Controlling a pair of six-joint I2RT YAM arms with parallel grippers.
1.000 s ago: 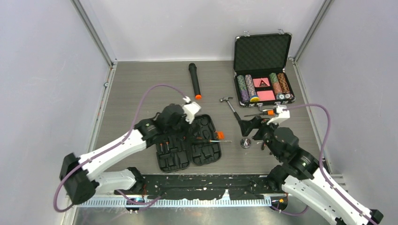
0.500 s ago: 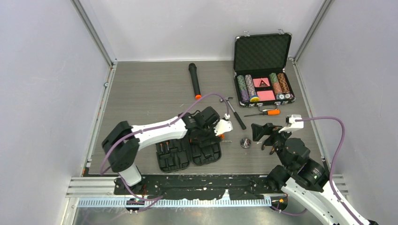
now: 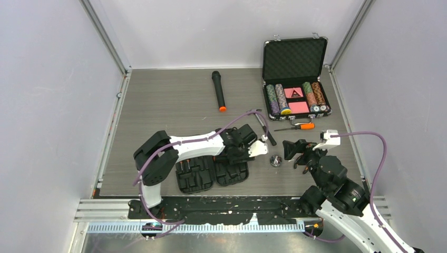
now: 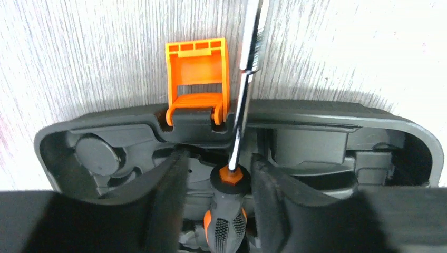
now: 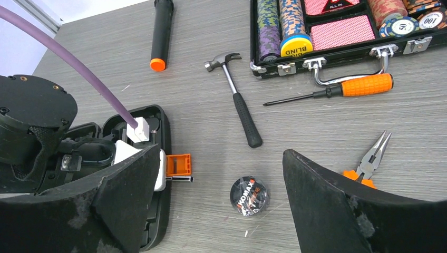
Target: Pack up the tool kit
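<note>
The left end effector [image 4: 219, 156] stands half-spread astride the handle of a screwdriver [image 4: 226, 221], with a gap showing on one side, so it is not yet pinching. The handle is round, and an off-centre squeeze could roll it or kick it sideways. The shaft lies across the rim of the case [image 4: 327, 126] and out over the tabletop [image 4: 79, 52], right beside the orange latch [image 4: 196, 74]. Dragged or tilted, it could snag the latch hinge and shove the open case, which lies flat at the near edge by the left arm. Left across the rim, it would probably stop the lid shutting. The right end effector [image 5: 220, 153] hangs wide and empty above the tape roll [image 5: 250, 195], with hammer [image 5: 240, 113] and pliers [image 5: 371, 158] not yet packed.
</note>
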